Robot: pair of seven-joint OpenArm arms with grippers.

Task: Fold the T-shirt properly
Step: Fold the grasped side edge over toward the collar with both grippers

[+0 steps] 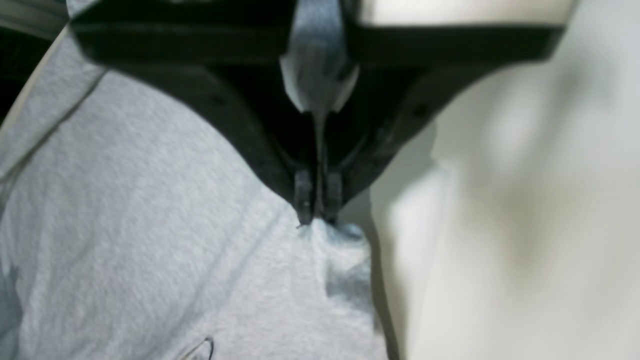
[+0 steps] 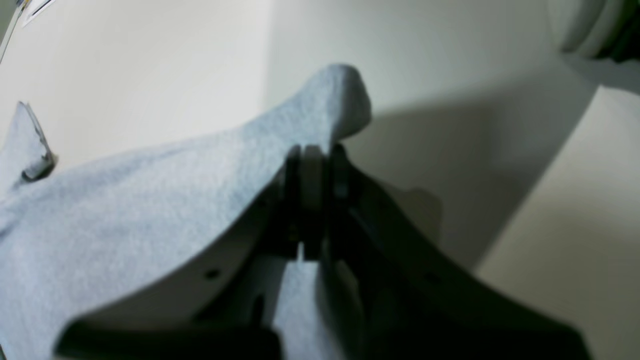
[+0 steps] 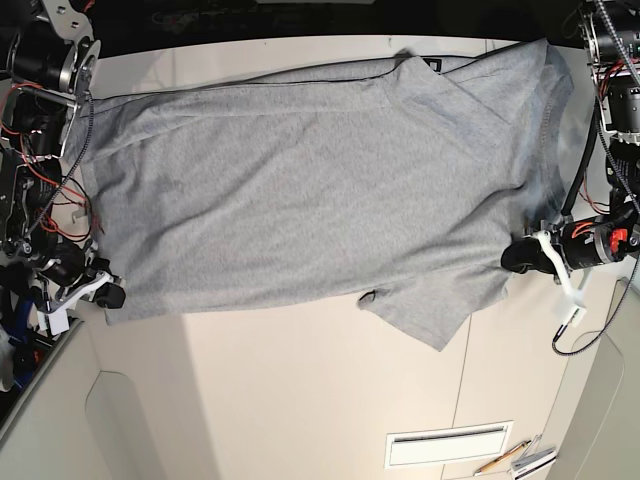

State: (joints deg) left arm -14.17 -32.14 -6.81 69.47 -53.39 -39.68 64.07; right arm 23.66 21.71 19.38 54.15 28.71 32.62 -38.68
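Observation:
The heather-grey T-shirt [image 3: 300, 180] lies spread flat across the white table, its hem toward the base view's left and its neck and sleeves toward the right. My left gripper [image 3: 513, 257] is at the shirt's right side near the front sleeve. In the left wrist view its jaws [image 1: 317, 217] are shut, pinching a puckered edge of the grey fabric [image 1: 125, 225]. My right gripper [image 3: 108, 296] is at the hem's front left corner. In the right wrist view it [image 2: 314, 152] is shut on a raised fold of the cloth [image 2: 125, 210].
Bare white table [image 3: 300, 400] extends in front of the shirt, with a slotted vent [image 3: 448, 445] and some pencils [image 3: 510, 460] near the front right. Arm hardware and red wiring [image 3: 40, 150] stand at the left edge, with more cabling [image 3: 600, 120] at the right.

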